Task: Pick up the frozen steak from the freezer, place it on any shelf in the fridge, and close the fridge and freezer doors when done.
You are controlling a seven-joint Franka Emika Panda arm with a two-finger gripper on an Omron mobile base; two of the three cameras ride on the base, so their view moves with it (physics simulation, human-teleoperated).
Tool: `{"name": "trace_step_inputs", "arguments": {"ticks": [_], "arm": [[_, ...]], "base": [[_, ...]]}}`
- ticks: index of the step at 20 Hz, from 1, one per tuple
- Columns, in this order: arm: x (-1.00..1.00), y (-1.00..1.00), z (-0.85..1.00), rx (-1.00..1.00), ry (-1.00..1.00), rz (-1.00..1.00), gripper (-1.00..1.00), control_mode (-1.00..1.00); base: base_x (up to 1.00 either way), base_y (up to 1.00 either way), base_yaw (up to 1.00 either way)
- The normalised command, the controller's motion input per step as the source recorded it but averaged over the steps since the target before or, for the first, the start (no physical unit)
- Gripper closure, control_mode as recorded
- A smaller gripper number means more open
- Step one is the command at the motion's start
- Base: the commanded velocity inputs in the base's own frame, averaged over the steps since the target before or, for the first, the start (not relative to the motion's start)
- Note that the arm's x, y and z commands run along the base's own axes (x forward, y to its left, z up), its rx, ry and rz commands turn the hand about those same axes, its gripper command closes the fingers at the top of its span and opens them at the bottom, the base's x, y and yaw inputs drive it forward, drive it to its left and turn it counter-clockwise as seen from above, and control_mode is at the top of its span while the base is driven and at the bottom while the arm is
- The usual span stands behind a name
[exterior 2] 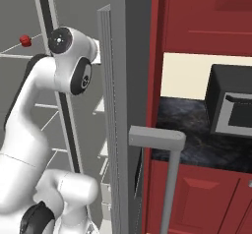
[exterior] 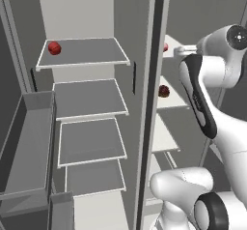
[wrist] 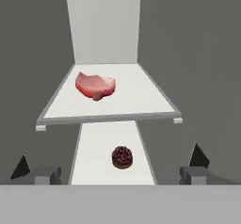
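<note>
The white arm bends up and forward into the freezer (exterior: 169, 103), its gripper (wrist: 110, 164) spread wide and empty, facing the shelves. One frozen steak (wrist: 95, 85) lies near the back left corner of a short freezer shelf (wrist: 141, 100); one dark red lump (wrist: 122, 157) sits on the shelf below. One red ball (exterior: 54, 48) rests at the left edge of the fridge (exterior: 72, 11)'s top shelf (exterior: 91, 52), seemingly among four.
</note>
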Motion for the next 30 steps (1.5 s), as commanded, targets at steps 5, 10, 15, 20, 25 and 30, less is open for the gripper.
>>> {"name": "trace_step_inputs", "arguments": {"ticks": [5, 10, 15, 20, 25, 30], "arm": [[0.61, 0.00, -0.03, 0.00, 0.24, 0.03, -1.00, -1.00], [0.56, 0.00, -0.28, 0.01, 0.11, 0.00, -1.00, -1.00], [0.66, 0.00, -0.21, 0.07, 0.00, 0.00, -1.00, -1.00], [0.67, 0.00, -0.14, 0.19, 0.00, 0.01, -1.00, -1.00], [0.53, 0.00, -0.19, 0.12, 0.00, 0.04, -1.00, -1.00], [0.51, 0.00, -0.13, 0.00, 0.00, 0.04, -1.00, -1.00]], "base": [[0.00, 0.00, 0.00], [0.00, 0.00, 0.00], [0.00, 0.00, 0.00], [0.00, 0.00, 0.00], [0.00, 0.00, 0.00], [0.00, 0.00, 0.00]]}}
